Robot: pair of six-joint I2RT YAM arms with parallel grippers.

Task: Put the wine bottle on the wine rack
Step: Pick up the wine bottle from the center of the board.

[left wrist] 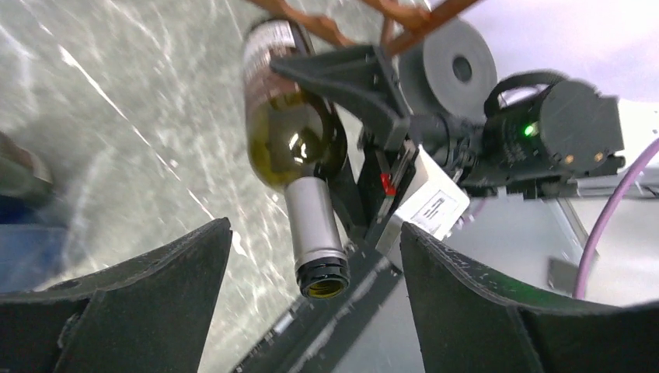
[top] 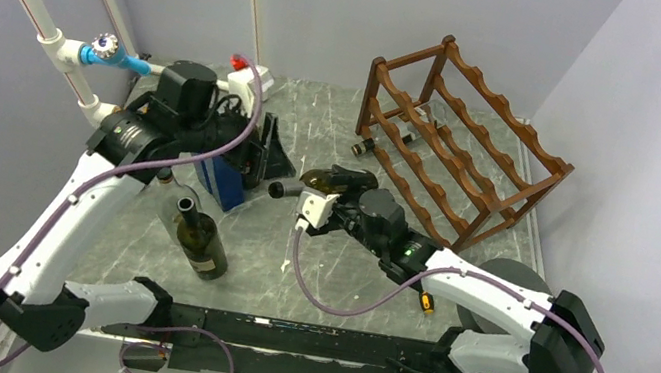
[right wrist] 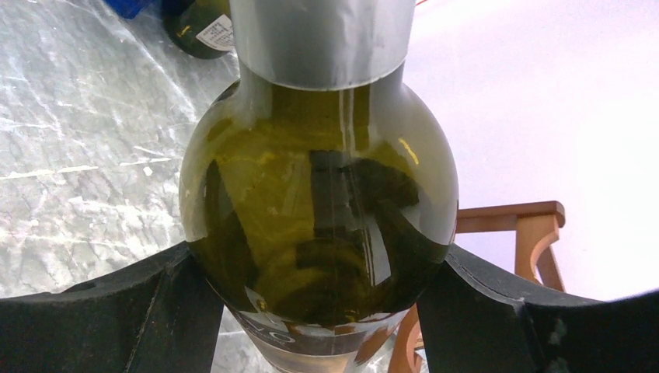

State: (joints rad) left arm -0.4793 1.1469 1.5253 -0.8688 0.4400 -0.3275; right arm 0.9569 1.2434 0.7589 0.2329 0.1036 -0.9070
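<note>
While I watch from afar: right gripper point(top: 345, 185) clamps bottle point(top: 319, 181) at its body, bottle level above table point(top: 255, 247), just before rack point(top: 476, 140), not on it. Left gripper point(left wrist: 315, 260) open, empty, near neck.

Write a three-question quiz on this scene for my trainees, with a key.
1. True or false: the left gripper is shut on something.
2. What does the right gripper grip? A) a cup B) a green bottle C) a sponge
3. Fill in "toward" or "away from": the green bottle's neck points ___ the rack.

Key: 1 false, it is open and holds nothing; 2 B; 3 away from.
</note>
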